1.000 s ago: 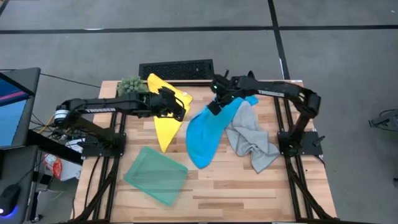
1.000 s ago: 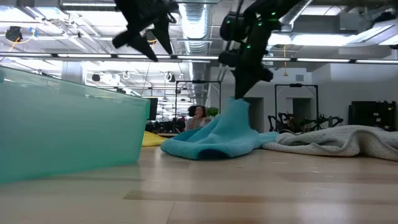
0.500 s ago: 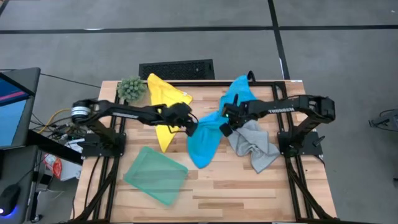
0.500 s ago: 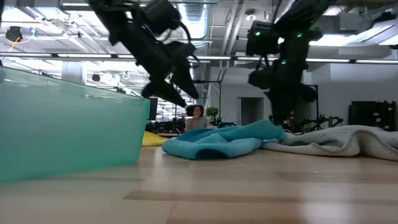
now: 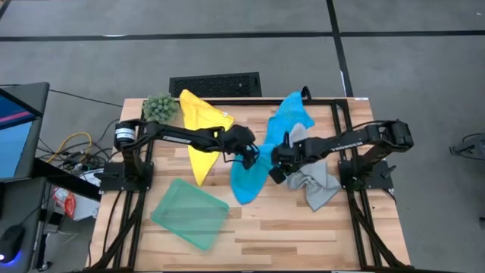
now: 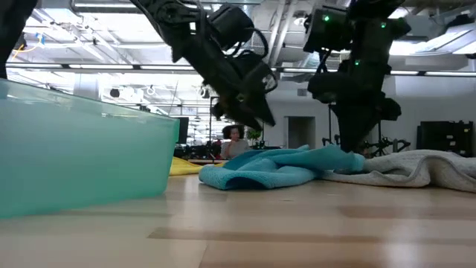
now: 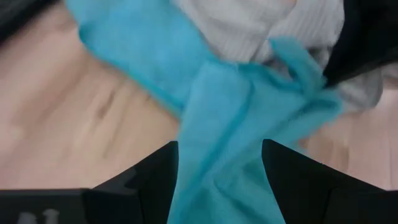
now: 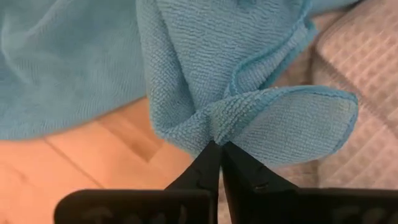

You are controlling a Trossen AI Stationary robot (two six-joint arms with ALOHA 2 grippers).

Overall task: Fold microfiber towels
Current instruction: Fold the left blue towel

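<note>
We see the right pincer (image 8: pixel 219 149) clenched on a looped-pile fold of the blue towel (image 5: pixel 250 171), which lies crumpled mid-tabletop (image 5: pixel 303 227) on pale wood planks, touching the waffle-weave grey towel (image 5: pixel 314 182). The left pincer (image 7: pixel 217 180) gapes over it, perhaps brushing it. An open-ceilinged workshop lies beyond.

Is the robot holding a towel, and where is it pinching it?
Yes. The right gripper pinches a bunched edge of a blue towel. The left gripper is open around blue towel, holding nothing.
</note>
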